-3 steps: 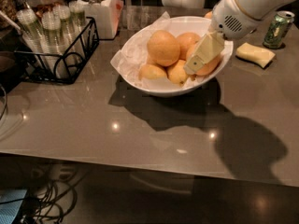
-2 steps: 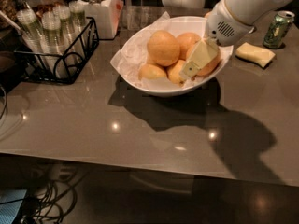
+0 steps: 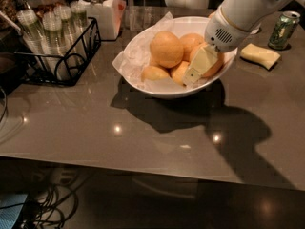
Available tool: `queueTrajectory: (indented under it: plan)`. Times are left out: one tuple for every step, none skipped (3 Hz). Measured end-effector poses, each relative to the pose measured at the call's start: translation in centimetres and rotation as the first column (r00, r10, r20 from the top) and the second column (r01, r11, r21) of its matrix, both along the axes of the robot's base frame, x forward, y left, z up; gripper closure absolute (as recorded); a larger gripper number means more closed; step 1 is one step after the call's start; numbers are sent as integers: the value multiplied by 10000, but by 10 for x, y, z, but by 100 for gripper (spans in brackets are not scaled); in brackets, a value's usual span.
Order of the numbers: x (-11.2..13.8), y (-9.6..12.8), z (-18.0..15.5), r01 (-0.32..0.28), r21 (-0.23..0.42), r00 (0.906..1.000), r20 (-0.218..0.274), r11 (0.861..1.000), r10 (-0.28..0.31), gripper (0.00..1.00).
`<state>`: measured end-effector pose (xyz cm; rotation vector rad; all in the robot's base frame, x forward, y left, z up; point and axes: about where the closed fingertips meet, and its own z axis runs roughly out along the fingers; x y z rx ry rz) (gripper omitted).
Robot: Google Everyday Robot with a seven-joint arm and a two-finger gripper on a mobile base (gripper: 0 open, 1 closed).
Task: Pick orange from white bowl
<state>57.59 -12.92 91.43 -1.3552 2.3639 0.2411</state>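
The white bowl [image 3: 143,80] lined with crumpled white paper stands at the middle back of the grey table. It holds several fruits: a big paler yellow-orange one [image 3: 166,48] at the left, small yellow ones [image 3: 153,73] in front, and the deep-orange orange [image 3: 218,65] at the right side. My gripper [image 3: 198,66] reaches down from the upper right into the bowl's right half, right against the orange and covering its left part. The white arm body [image 3: 233,23] sits above the orange.
A black wire rack [image 3: 57,51] with glasses stands at the left. A white lidded jar [image 3: 100,8] is behind the bowl on the left. A yellow sponge [image 3: 259,55] and a green can [image 3: 283,30] lie at the right. The table's front edge [image 3: 143,168] runs across below.
My gripper has moved a little left and down, deeper into the bowl beside the orange. The fruits and the bowl have not moved.
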Motion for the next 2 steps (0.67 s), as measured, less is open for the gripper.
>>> queueTrajectory:
  plan:
    - [0, 0, 3, 2, -1, 10000, -1, 10000, -2, 22]
    - [2, -3, 2, 85, -92, 10000, 22, 9999, -85, 41]
